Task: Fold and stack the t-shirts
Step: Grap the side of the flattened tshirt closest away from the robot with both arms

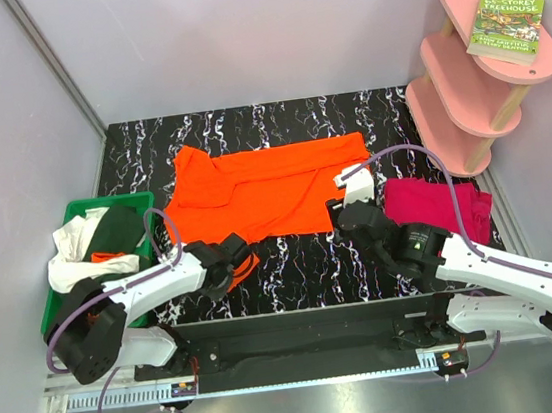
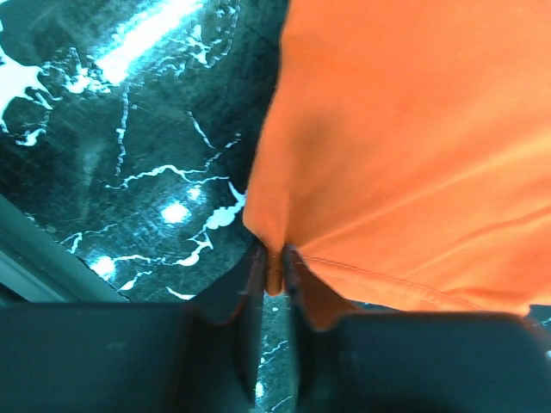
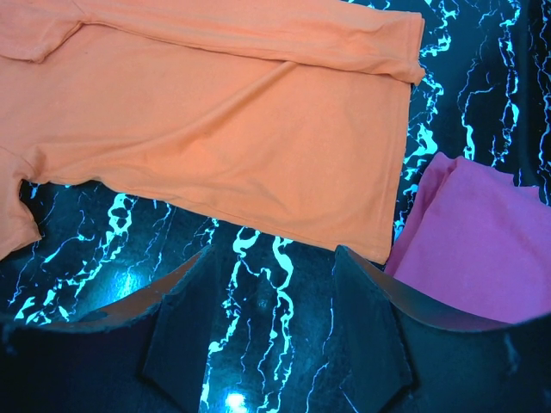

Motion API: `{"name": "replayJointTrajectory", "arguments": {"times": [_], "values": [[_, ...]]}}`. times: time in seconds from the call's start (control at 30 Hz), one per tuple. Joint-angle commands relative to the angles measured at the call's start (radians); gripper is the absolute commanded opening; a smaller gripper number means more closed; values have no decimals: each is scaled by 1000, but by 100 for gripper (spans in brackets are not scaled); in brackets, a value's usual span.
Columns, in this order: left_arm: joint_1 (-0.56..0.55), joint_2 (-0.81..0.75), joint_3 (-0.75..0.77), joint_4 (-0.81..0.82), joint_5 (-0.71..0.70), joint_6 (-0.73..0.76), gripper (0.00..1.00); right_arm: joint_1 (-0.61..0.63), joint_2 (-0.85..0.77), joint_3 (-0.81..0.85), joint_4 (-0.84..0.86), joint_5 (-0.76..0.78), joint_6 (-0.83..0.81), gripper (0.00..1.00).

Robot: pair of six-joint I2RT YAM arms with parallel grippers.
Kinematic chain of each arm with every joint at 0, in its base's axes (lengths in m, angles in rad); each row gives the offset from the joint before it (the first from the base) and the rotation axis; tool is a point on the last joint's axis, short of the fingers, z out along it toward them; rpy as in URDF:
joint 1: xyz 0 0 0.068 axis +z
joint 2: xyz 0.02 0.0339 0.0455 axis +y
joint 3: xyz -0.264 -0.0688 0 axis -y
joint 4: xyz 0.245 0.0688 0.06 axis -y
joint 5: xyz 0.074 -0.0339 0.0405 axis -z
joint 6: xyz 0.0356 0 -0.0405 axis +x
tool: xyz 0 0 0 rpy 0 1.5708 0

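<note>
A bright orange t-shirt (image 1: 274, 187) lies spread on the black marbled table (image 1: 293, 265), partly folded along its far edge. My left gripper (image 1: 245, 259) is shut on its near-left hem; in the left wrist view the jaws (image 2: 274, 265) pinch a small fold of the orange cloth (image 2: 413, 146). A folded magenta-pink t-shirt (image 1: 437, 203) lies to the right. My right gripper (image 1: 343, 210) hovers open over bare table just in front of the orange shirt's near-right corner (image 3: 370, 232), with nothing between its fingers (image 3: 274, 258). The pink shirt (image 3: 482, 249) shows to its right.
At the left stands a green bin (image 1: 109, 201) holding white (image 1: 69, 262), dark green (image 1: 118, 229) and orange shirts. A pink tiered shelf (image 1: 462, 78) with a green book (image 1: 506, 25) stands at the back right. Grey walls enclose the table.
</note>
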Motion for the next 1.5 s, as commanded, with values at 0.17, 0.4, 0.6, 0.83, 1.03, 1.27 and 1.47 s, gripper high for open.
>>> {"name": "replayJointTrajectory", "arguments": {"times": [0.17,0.4,0.6,0.83,1.03,1.27,1.47], "values": [[-15,5,32,4,-1,74,0,-6,26,13,-72,46,115,60],[-46,40,126,-34,-61,193,0,-79,59,-99,-135,-85,422,50],[-61,22,172,-48,-110,261,0,-316,183,-105,-126,-213,480,47],[-60,-7,193,-47,-130,336,0,-403,382,-79,-12,-270,500,52],[-60,-15,201,-47,-127,382,0,-432,496,-32,35,-247,490,53],[-60,-41,160,-42,-116,382,0,-495,525,-12,58,-228,474,54],[-61,-30,160,-36,-113,382,0,-535,557,-35,88,-230,477,54]]}}
